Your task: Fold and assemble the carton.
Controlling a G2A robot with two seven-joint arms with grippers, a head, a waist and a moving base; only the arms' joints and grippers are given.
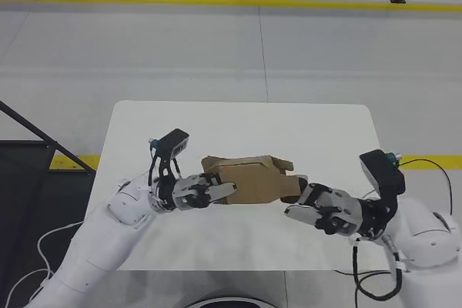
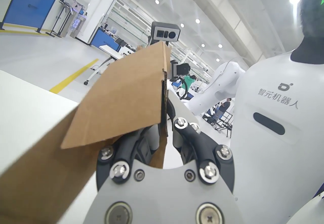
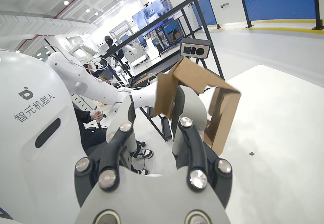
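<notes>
A half-formed brown carton (image 1: pixel 250 181) sits lifted near the middle of a white table (image 1: pixel 239 123), stretched between the robot's two arms. The left gripper (image 1: pixel 215 191) holds one end. In the left wrist view, its jaws are closed on the edge of a cardboard panel (image 2: pixel 114 98), with a flap folded out beside the fingers (image 2: pixel 177 113).

The right gripper (image 1: pixel 299 192) meets the opposite end. In the right wrist view its jaws stand apart, with one carton flap (image 3: pixel 165 98) hanging between them, close against one finger (image 3: pixel 187 106) and free of the other. From that side the carton (image 3: pixel 222 113) is an open-ended sleeve showing its bare brown inner walls. A small brown scrap (image 3: pixel 251 153) lies on the tabletop (image 3: pixel 278 121) near the carton's open end.
</notes>
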